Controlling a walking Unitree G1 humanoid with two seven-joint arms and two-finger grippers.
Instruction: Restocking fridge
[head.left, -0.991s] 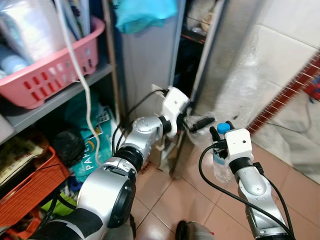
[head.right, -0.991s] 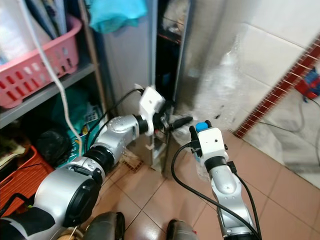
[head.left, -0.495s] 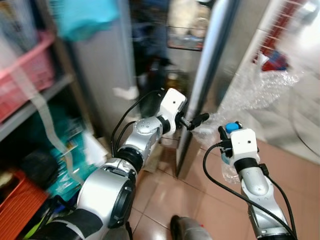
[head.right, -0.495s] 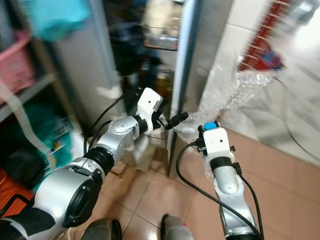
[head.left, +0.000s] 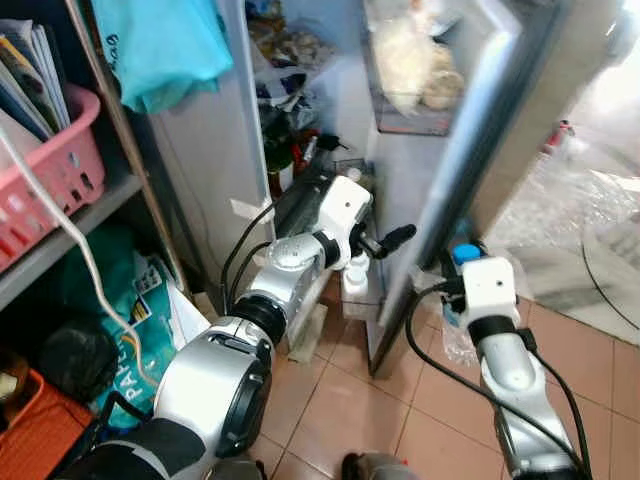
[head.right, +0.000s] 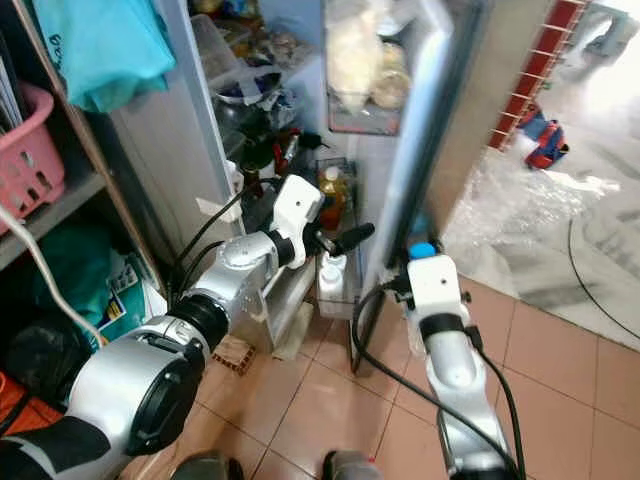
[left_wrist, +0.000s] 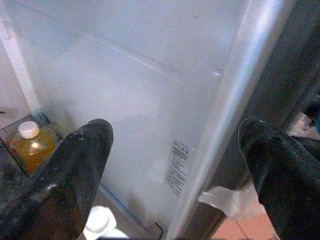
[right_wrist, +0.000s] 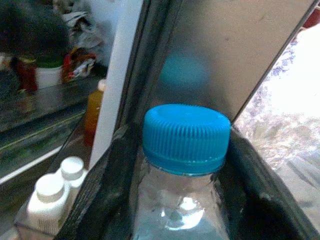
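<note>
Right wrist view: clear plastic water bottle with ribbed blue cap (right_wrist: 186, 150), clamped at the neck by right pincer (right_wrist: 180, 200), near the grey fridge door (head.left: 470, 150). Likely light, slippery, crushable; best gripped under the cap. Left pincer (left_wrist: 175, 165) spread wide, empty, by the door's inner edge.

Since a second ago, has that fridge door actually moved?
Yes. The fridge door has swung open, away from the grey fridge side wall; the shelves inside now show. The left hand sits at the door's edge.
</note>
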